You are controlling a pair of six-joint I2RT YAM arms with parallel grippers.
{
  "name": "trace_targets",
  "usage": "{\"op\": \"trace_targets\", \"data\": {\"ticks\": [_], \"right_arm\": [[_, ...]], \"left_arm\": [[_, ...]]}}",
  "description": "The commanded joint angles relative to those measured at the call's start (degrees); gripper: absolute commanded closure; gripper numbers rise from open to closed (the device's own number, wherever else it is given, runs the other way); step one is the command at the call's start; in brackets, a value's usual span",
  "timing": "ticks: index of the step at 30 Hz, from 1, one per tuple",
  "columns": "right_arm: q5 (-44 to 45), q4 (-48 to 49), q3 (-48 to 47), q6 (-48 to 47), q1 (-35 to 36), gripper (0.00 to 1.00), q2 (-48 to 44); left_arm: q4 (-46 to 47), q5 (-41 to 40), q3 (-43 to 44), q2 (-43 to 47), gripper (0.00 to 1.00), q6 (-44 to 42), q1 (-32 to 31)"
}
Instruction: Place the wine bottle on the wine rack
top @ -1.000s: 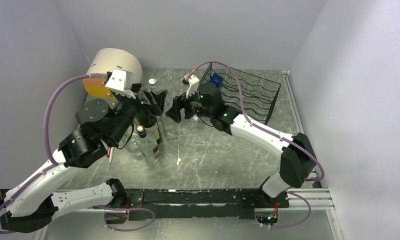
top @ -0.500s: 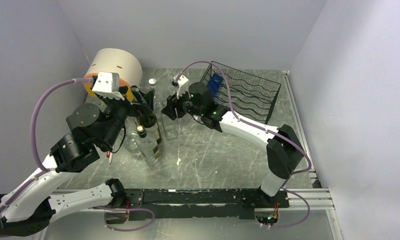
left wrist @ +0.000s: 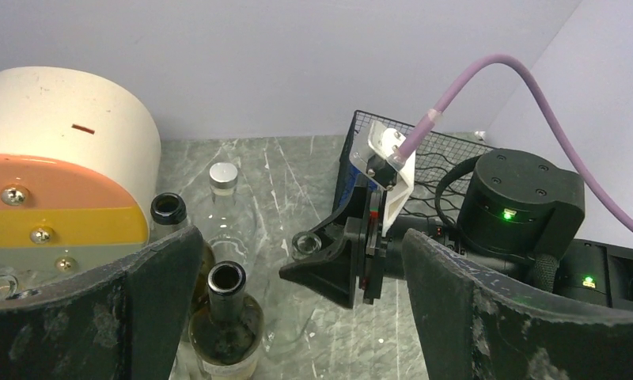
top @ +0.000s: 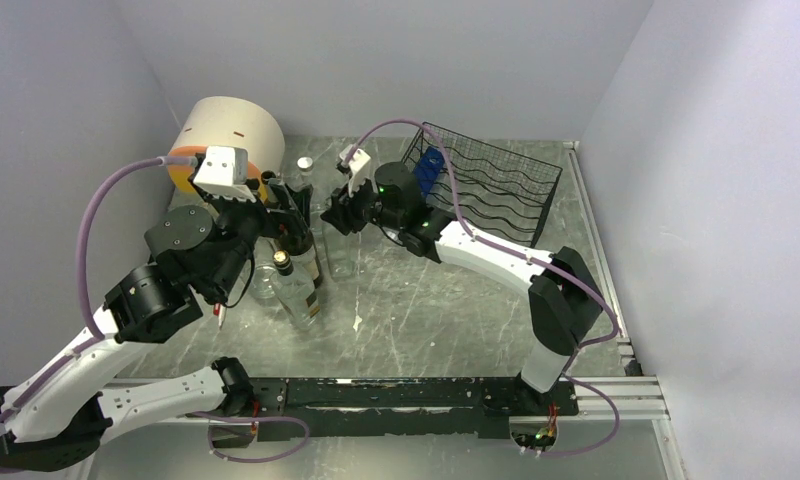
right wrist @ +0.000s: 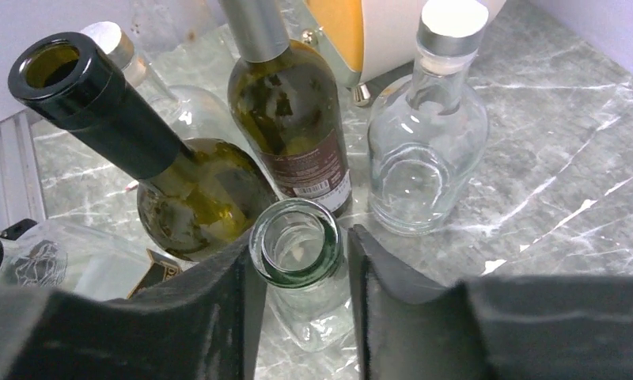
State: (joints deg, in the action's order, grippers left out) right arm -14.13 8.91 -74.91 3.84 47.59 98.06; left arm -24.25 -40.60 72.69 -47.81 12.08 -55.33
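Several bottles crowd the marble table (top: 426,310) at about ten o'clock from its centre. The one that counts looks to be the clear wine bottle (right wrist: 296,241), upright, open-mouthed, on the three o'clock edge of the pack; the wine rack (top: 496,185) sits apart at one o'clock, with no bottle in it.

The right gripper (top: 338,215) is in at neck height; its fingers (right wrist: 179,332) stand either side of the neck just under the lip, one hard against the glass, the other showing a hair of daylight. Clamped or not, it cannot be told from here.

Glass like that should be stiff, slick and breakable, and heavy at the base; held at the neck it will likely want to swing, so a hold below the rim's bulge looks the sensible one. Dark green bottles (right wrist: 195,190) and a squat flask (right wrist: 428,150) stand just beside it, easy to knock on the lift.

The right arm reaches from five o'clock, elbow out at three, forearm running toward ten, wrist about level. The left gripper (top: 288,208) hangs over the dark bottles near the cream drum (top: 226,135), fingers spread wide, holding nothing.
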Motion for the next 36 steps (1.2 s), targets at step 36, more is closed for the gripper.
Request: {"op": "trace_targets", "data": {"ticks": [36], "right_arm": [[25.18, -33.87, 4.51, 7.08, 0.25, 1.0, -43.76]], "left_arm": [[31.37, 55.85, -20.74, -19.36, 0.0, -14.81, -0.13]]}}
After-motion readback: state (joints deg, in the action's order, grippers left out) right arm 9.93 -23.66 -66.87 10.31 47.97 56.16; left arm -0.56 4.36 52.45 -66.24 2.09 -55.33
